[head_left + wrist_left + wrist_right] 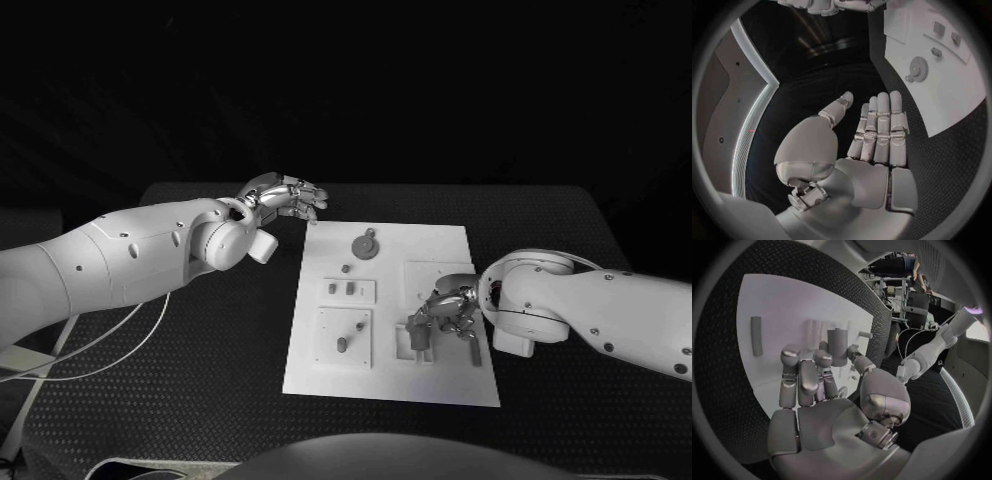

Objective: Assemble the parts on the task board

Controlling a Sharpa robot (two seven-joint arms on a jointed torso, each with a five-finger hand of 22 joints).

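Note:
The white task board (433, 250) lies in the middle of the table. On it are a round gear-like part (366, 245), two small parts (343, 289) and a peg (343, 345). My right hand (450, 308) is low over the board's right side. Its thumb and fingers (801, 375) curl around an upright grey cylinder part (837, 346), which stands over the board (773, 305). My left hand (284, 196) hovers beyond the board's far left corner. Its fingers (879, 130) are straight and side by side, the thumb apart, with nothing in it. The gear (917, 67) and board (954, 90) lie ahead of it.
A raised square (346, 335) plate on the board's near left holds the peg. A flat grey bar (756, 335) lies on the board beside my right hand. Black matting (216, 380) surrounds the board, with a white cable (101, 350) at the left.

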